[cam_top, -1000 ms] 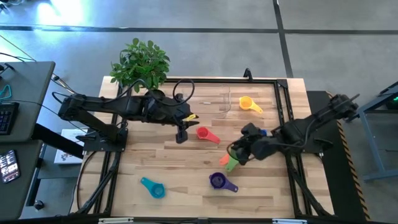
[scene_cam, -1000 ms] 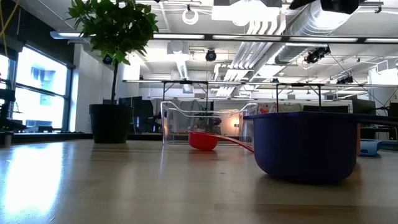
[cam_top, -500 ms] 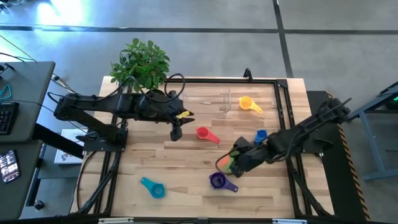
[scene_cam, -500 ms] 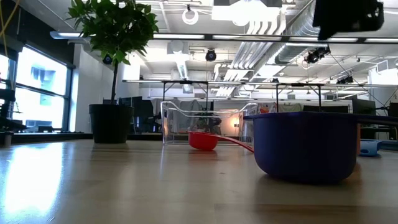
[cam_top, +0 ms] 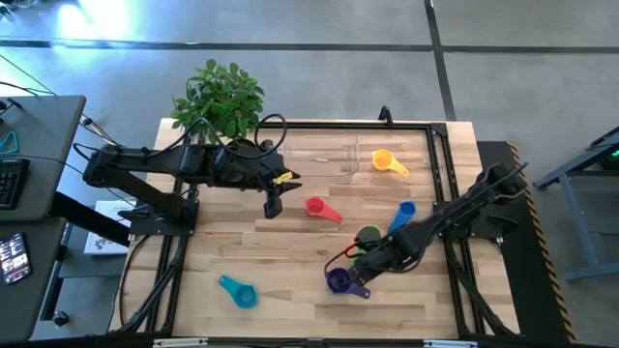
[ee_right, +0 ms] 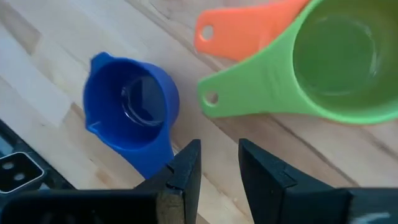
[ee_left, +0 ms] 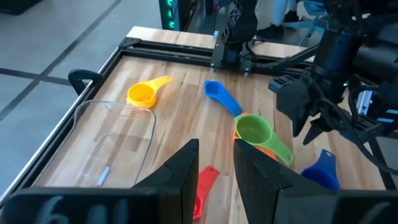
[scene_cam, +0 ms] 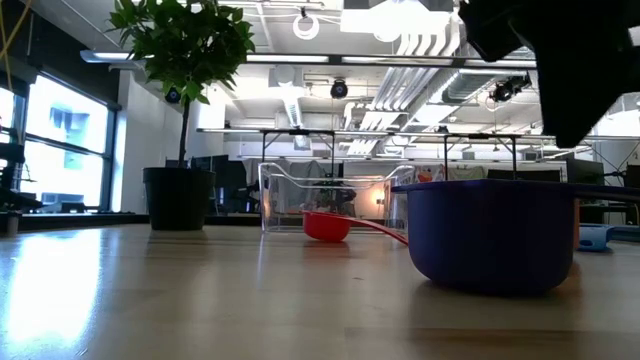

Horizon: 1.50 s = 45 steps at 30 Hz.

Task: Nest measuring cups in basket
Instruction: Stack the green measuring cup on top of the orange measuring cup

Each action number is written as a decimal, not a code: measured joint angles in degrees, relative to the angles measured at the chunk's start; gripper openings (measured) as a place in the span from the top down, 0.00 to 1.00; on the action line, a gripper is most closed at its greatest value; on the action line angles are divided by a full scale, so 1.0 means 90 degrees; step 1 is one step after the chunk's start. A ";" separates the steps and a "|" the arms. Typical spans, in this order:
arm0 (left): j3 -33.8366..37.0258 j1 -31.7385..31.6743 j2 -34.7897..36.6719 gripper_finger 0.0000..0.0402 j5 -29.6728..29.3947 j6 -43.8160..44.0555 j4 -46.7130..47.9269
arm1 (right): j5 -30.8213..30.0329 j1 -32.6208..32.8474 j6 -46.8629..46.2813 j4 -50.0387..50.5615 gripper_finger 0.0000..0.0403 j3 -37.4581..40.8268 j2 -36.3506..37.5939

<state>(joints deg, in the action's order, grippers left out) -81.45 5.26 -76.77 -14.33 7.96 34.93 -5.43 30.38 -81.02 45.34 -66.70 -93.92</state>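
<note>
The right pincer (cam_top: 350,274) hovers low over the purple cup (cam_top: 338,280) near the table's (cam_top: 242,242) front edge, fingers slightly apart and empty, lined up for a grab. Just beside it the green cup (cam_top: 368,237) rests on the orange cup (ee_left: 268,153), already stacked. The left pincer (cam_top: 273,206) waits with a narrow gap, holding nothing, between the basket (cam_top: 349,158) and the red cup (cam_top: 316,207). The yellow cup (cam_top: 382,160) lies just beside the basket, the blue cup (cam_top: 403,212) near the green, the teal cup (cam_top: 237,291) well apart. The basket holds no cups.
</note>
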 joint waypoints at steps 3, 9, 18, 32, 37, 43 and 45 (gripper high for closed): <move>0.0000 0.0000 0.0000 0.78 -0.0002 -0.0019 -0.0001 | -0.0011 0.0078 -0.0214 0.0006 0.75 0.0000 -0.0112; 0.0000 0.0000 0.0000 0.78 -0.0004 -0.0070 -0.0002 | -0.0007 0.0162 -0.0836 0.0201 0.75 0.0002 -0.0350; 0.0000 0.0000 0.0000 0.78 -0.0002 -0.0077 -0.0001 | 0.0012 0.0167 -0.1560 0.0196 0.75 0.0002 -0.0675; 0.0000 0.0000 -0.0005 0.78 -0.0002 -0.0082 0.0000 | -0.0060 -0.0046 -0.2012 0.0101 0.75 0.0002 -0.0950; 0.0000 0.0000 -0.0005 0.78 -0.0002 -0.0137 0.0001 | -0.0355 -0.0155 -0.2002 -0.0008 0.75 0.0002 -0.0950; 0.0000 0.0000 -0.0005 0.78 -0.0002 -0.0178 0.0001 | -0.0454 -0.0254 -0.1970 0.0029 0.75 0.0002 -0.0950; 0.0000 0.0000 -0.0005 0.78 -0.0002 -0.0189 0.0001 | -0.0446 -0.0254 -0.1960 0.0033 0.75 0.0002 -0.0950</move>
<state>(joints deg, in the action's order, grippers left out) -81.45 5.26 -76.82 -14.35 6.26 34.94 -9.44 28.10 -98.66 45.64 -66.67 -102.48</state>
